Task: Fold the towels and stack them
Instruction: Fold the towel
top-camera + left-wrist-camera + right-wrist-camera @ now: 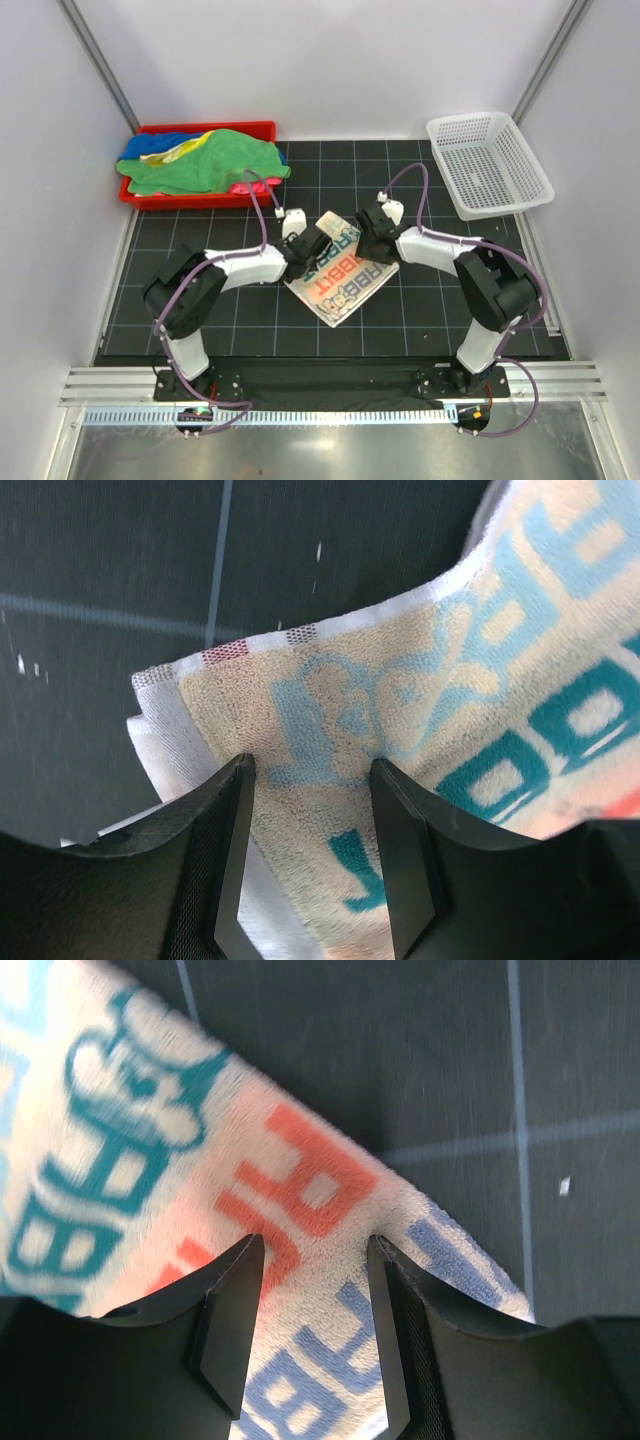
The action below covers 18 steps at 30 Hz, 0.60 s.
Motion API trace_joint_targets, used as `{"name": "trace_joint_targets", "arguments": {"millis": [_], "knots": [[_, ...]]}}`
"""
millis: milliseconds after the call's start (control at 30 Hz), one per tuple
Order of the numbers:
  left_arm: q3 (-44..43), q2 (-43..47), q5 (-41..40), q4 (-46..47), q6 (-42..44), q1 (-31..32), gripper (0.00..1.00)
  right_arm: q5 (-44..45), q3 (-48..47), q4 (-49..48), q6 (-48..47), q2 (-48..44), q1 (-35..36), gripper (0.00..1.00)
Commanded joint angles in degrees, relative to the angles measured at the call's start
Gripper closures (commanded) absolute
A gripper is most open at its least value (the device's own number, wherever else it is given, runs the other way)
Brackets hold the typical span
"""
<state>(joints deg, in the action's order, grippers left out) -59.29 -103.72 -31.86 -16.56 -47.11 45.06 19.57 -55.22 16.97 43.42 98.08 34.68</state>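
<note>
Dead centre of the black grid mat [170, 240]: the printed towel [338, 282]. Lies folded into a skewed rectangle, teal and orange letters up. Both arms leaning in over its far edge.

Left gripper [310, 243] down at the far-left corner. From the wrist, left gripper [310, 765] stands part open, fingers [215, 850] either side of the printed towel [450, 680], doubled layers showing under the striped hem. No squeeze to be seen.

Right gripper [368, 240] down at the far-right corner. From its wrist, right gripper [312, 1245] shows the same half-open gap, over an orange letter on the printed towel [120, 1150]. Nothing pinched there either.

Back left: red tray [200, 130], heaped with the other towels [215, 162], green on top, blue, yellow and pink peeking out. Back right: white mesh basket [442, 130].
</note>
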Motion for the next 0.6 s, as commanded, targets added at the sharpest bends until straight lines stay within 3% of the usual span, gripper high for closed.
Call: {"name": "trace_joint_targets", "arguments": {"millis": [0,300,567], "knots": [[7.24,1.32,4.43,-4.72,-8.59,3.36,0.46,-4.27,-5.83,0.25,-7.20,5.52,-3.82,0.46],[14.81,7.48,3.56,-3.74,-30.47,16.81,0.43,-9.99,-24.47,5.25,-19.14,17.83,-4.27,0.45],[15.52,15.65,-2.75,-6.72,-32.70,18.31,0.32,-12.63,-26.17,5.97,-28.56,17.50,-4.18,0.45]]}}
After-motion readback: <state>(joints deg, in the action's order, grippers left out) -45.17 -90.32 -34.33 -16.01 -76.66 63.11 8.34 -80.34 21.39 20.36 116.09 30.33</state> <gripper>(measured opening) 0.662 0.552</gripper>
